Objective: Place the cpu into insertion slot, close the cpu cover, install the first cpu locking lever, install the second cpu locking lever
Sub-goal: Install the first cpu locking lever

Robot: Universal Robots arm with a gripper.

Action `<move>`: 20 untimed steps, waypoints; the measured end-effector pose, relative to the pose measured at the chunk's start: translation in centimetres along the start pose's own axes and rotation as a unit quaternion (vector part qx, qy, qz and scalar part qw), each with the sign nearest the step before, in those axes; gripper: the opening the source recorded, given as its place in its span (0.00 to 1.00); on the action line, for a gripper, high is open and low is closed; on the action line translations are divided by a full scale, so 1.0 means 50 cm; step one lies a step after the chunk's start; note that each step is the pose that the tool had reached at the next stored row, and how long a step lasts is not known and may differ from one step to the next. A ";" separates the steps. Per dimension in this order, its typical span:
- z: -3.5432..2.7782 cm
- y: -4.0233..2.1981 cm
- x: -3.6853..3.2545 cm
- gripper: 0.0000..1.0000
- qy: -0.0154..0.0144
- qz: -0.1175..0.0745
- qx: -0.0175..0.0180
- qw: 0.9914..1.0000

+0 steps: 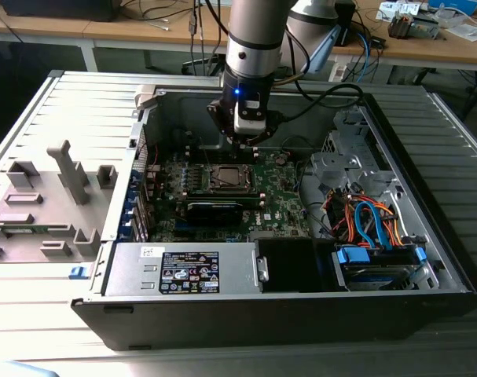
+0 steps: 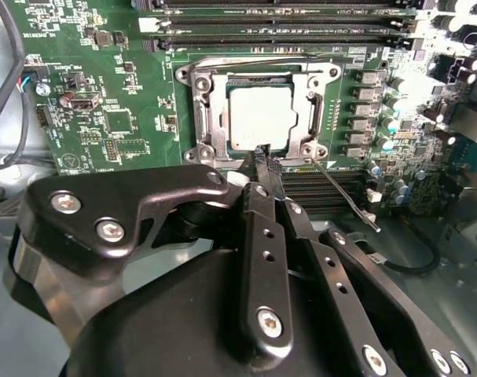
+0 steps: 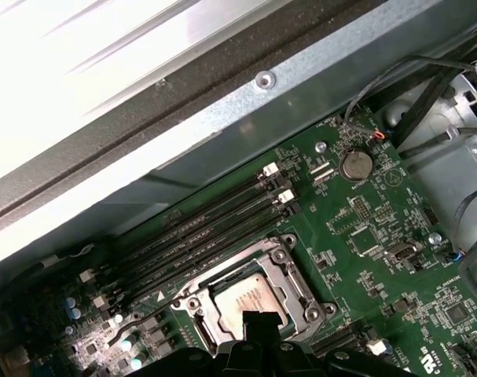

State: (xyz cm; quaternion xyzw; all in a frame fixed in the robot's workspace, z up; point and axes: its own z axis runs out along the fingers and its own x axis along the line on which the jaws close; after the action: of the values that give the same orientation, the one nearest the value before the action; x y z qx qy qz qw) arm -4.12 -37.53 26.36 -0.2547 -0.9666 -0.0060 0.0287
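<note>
Silver chip [image 2: 262, 118] sits under the lowered cover frame [image 2: 209, 110], end effector [image 2: 263, 155] clenched at the frame's edge, likely pinning it flat while one lever [image 2: 344, 194] juts loose.

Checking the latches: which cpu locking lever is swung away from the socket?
The thin lever slanting out beside the claw; the other lever lies along the cpu cover.
</note>
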 end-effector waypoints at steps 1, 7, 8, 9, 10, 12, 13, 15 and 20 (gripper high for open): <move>0.000 0.000 0.000 0.11 0.000 -0.001 0.000 1.000; 0.000 0.000 0.000 0.11 0.001 -0.009 0.000 1.000; 0.000 0.000 0.000 0.11 0.001 -0.009 0.000 1.000; 0.000 0.000 0.000 0.11 0.001 -0.011 0.000 1.000; 0.000 0.000 0.000 0.11 0.001 -0.012 -0.001 1.000; 0.000 0.000 0.000 0.11 0.001 -0.014 -0.001 1.000; 0.000 0.000 0.000 0.11 0.001 -0.015 -0.001 1.000; 0.000 0.000 0.000 0.11 0.001 -0.018 -0.001 1.000; 0.000 0.000 0.000 0.11 0.001 -0.024 -0.001 1.000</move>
State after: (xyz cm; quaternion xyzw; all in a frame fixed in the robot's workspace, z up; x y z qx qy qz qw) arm -4.12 -37.53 26.36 -0.2310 -0.9725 -0.0080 0.0296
